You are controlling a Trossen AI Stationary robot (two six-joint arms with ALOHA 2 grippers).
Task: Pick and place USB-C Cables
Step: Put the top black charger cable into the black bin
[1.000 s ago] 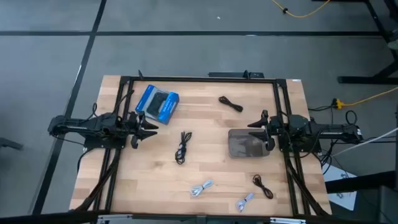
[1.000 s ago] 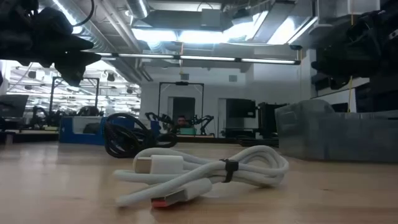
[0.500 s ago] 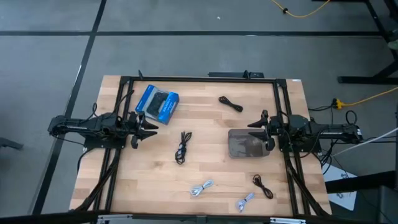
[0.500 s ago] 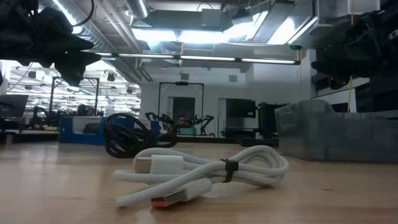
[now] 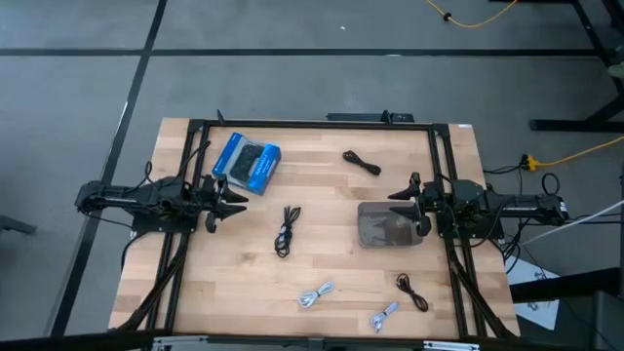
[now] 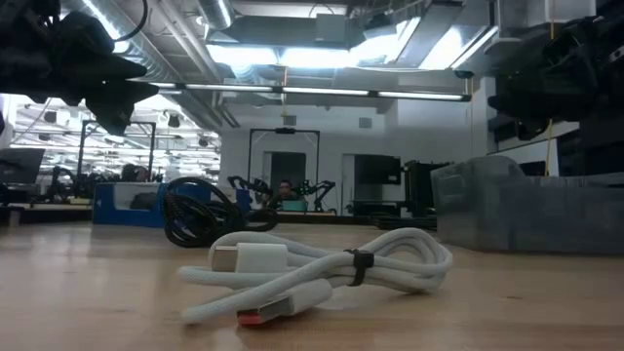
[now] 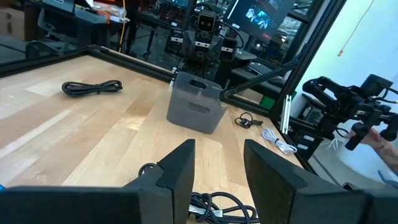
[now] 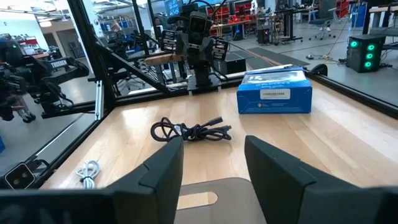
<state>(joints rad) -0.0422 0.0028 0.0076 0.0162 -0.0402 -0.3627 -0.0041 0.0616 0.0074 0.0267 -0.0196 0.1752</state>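
Observation:
Five coiled cables lie flat on the table: a black one (image 5: 286, 230) at the centre, a black one (image 5: 362, 163) toward the far edge, a black one (image 5: 411, 291) near the right front, and two white ones (image 5: 316, 294) (image 5: 384, 314) by the near edge. My left gripper (image 5: 232, 202) hovers open at the table's left, above the wood, facing the central cable (image 7: 217, 205). My right gripper (image 5: 410, 204) hovers open at the right, over the clear grey tray (image 5: 389, 225). In the low view a white cable (image 6: 322, 273) lies closest.
A blue-and-black package (image 5: 247, 162) lies at the far left. The grey tray (image 7: 196, 109) sits right of centre. A black frame (image 5: 312, 124) runs along the table's far edge and sides. Bare wood shows between the cables. A person's hand (image 7: 382, 134) shows beyond the table.

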